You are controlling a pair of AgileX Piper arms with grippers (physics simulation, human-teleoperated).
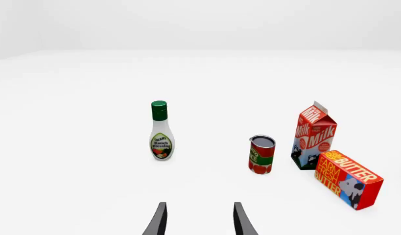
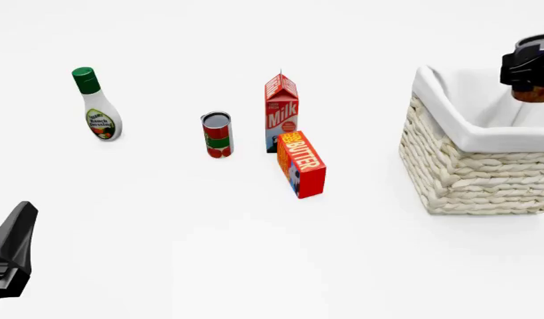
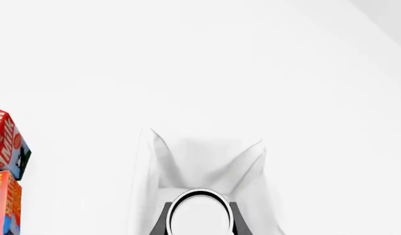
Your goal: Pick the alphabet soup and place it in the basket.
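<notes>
My right gripper (image 2: 531, 66) hangs over the basket (image 2: 480, 174) at the right. It is shut on the alphabet soup (image 2: 534, 95), of which only the orange-brown lower band shows below the fingers. In the right wrist view the can's silver-white top (image 3: 200, 214) sits between the right gripper's (image 3: 200, 226) fingers, above the basket's white cloth lining (image 3: 207, 161). My left gripper (image 2: 10, 259) is at the near left, far from the basket. In the left wrist view it (image 1: 199, 220) is open and empty.
A ranch dressing bottle (image 2: 96, 106) stands at the far left. A red and green can (image 2: 216, 135), a milk carton (image 2: 281, 111) and a butter box (image 2: 302, 163) stand mid-table, left of the basket. They also show in the left wrist view (image 1: 262, 154).
</notes>
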